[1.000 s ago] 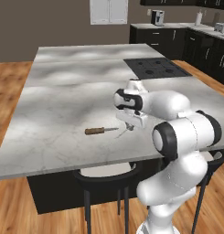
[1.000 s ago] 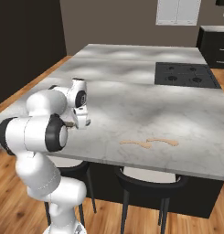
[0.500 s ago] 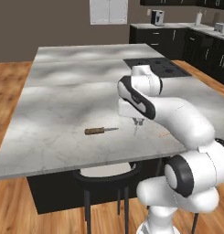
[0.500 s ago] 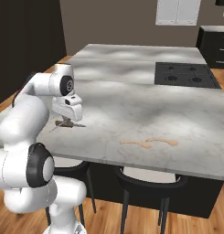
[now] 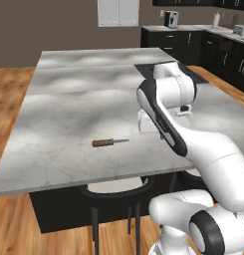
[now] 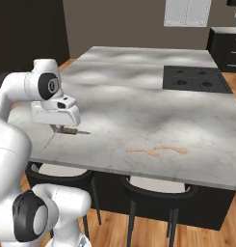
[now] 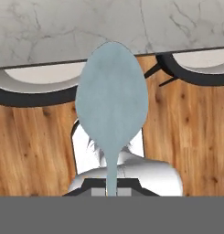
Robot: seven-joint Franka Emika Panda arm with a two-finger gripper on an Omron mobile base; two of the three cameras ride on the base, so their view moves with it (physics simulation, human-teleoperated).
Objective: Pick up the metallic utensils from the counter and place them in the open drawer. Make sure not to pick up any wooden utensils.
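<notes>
While our gripper (image 6: 56, 127) pinches the slim blue-grey spoon (image 7: 111, 109) above the marbled counter (image 5: 73, 109) edge, we see the brown-handled knife (image 5: 109, 142) lying flat there.

arm (image 5: 203, 149): glossy white, rounded links | joints: dark rings

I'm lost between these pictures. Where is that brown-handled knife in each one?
Left base view: the knife lies left of centre, near the front edge of the counter.
Right base view: the knife lies at far left, near the front edge.
Hand view: this camera looks past the held spoon at the floor.
Shared landmark: the marbled counter, seen along the top of the hand view.
</notes>
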